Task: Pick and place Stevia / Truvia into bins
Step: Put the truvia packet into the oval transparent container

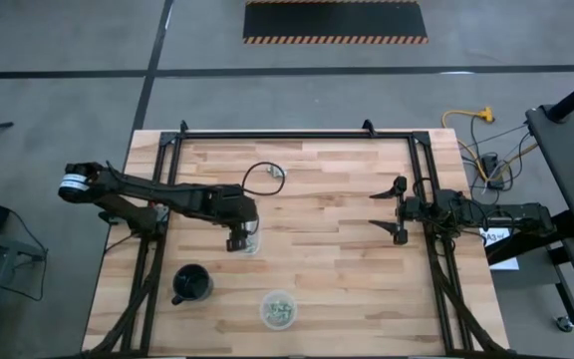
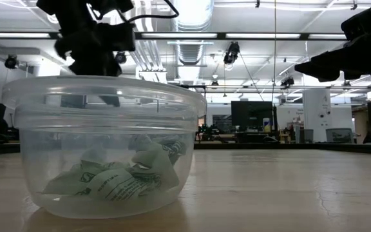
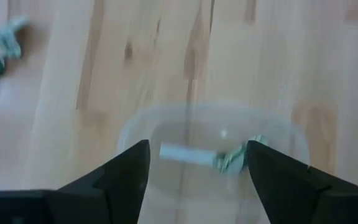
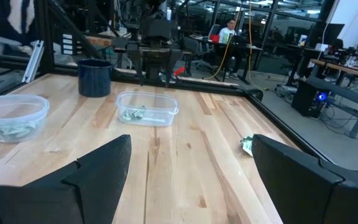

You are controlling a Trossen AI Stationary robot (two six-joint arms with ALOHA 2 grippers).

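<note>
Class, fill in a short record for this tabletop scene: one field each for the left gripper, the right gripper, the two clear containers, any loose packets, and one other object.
Left gripper: left gripper open, above the squarish bin
Right gripper: right gripper open, waiting over the table's right side
Squarish bin: holds a white packet and a green one
Round bin: round bin near the front edge, several pale green packets inside
Loose packets: loose packets on the wood toward the far edge
Other: black mug, front left

Clear glossy plastic bins (image 4: 146,107) hold crumpled paper packets (image 2: 118,177) on the smooth light wood table (image 1: 337,249).
</note>
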